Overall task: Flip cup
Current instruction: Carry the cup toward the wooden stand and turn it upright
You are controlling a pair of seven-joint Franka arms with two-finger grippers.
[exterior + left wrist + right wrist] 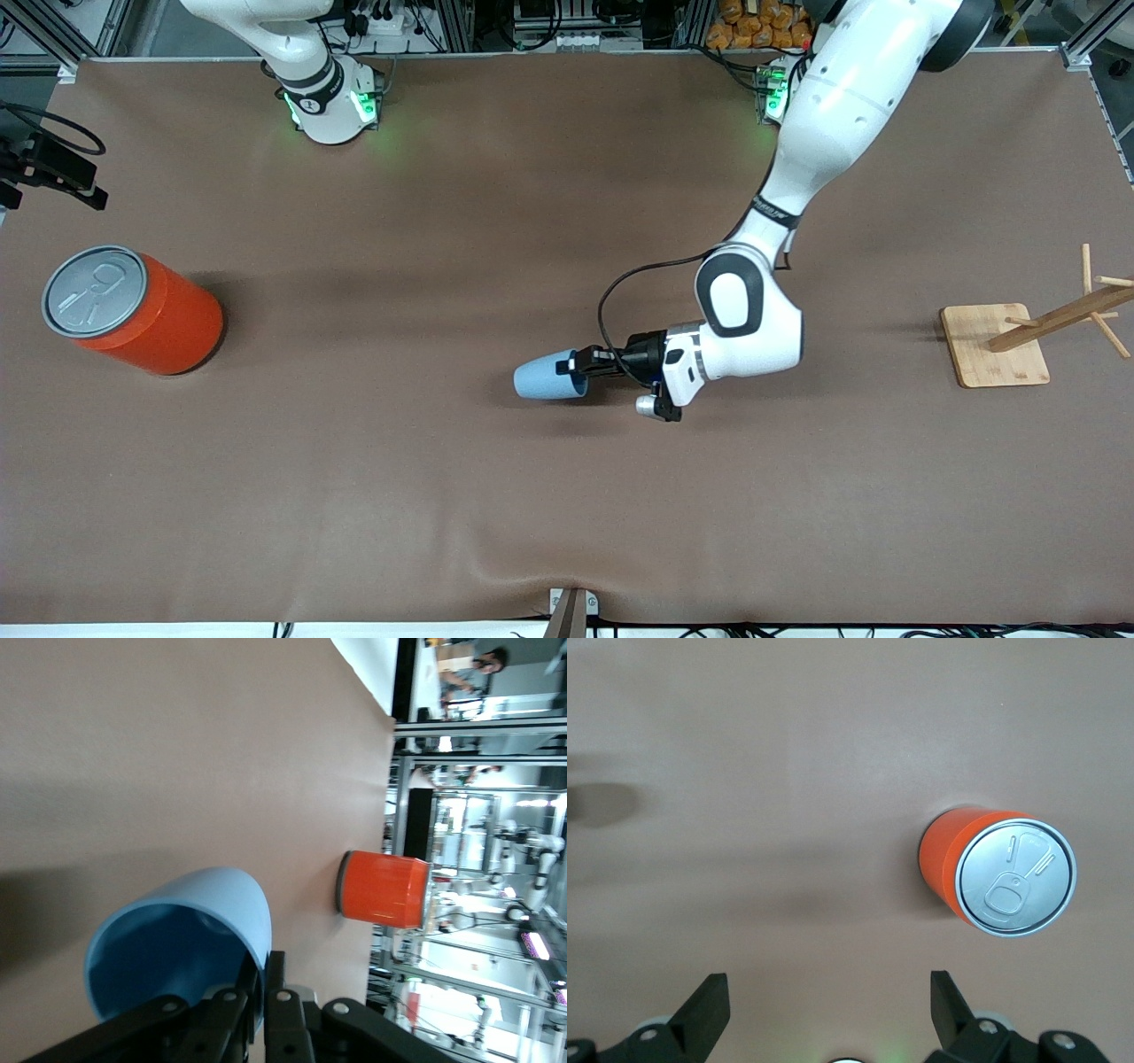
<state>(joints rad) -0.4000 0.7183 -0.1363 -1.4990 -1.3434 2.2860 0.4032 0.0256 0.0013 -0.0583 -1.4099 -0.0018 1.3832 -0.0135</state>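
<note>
The light-blue cup (547, 378) is held in the air on its side, over the middle of the brown table, its mouth turned toward the left arm's end. My left gripper (580, 363) reaches in well above the table and level and is shut on the cup's rim. In the left wrist view the cup (186, 939) shows its blue inside, and the left gripper (264, 970) pinches the wall with one finger inside and one outside. My right gripper (830, 992) waits high over the table, open, with nothing between its fingers (709, 1005).
A big orange-red can (142, 315) with a grey pull-tab lid stands upright toward the right arm's end; it also shows in the wrist views (383, 889) (992, 873). A wooden peg rack (997, 346) stands toward the left arm's end.
</note>
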